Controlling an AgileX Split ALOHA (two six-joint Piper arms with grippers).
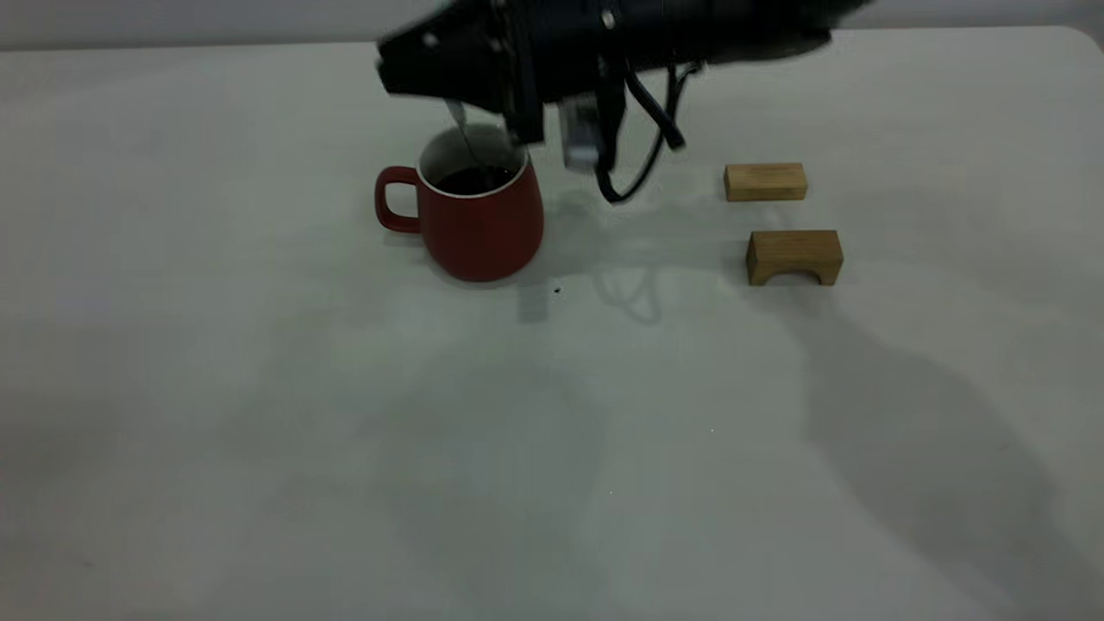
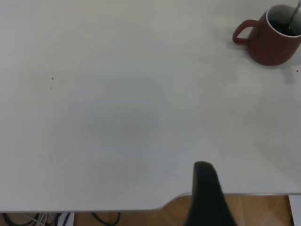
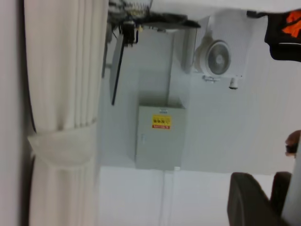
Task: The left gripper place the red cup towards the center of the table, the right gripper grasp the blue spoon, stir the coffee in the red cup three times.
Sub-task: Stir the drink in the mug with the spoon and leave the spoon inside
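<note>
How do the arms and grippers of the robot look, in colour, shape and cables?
The right gripper is a bulky black body on a thick black arm, with looping black cables and a small whitish part. Of the left gripper, only one rounded matte black finger shows.

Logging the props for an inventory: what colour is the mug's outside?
Dark red; the red cup shows it best in the exterior view.

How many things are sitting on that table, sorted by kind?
Red cup with coffee: 1
Blue spoon, stem dipping into the cup: 1
Tan wooden blocks, one plain, one arched: 2
Total: 4 things on the table, not counting the right gripper above the cup.
</note>
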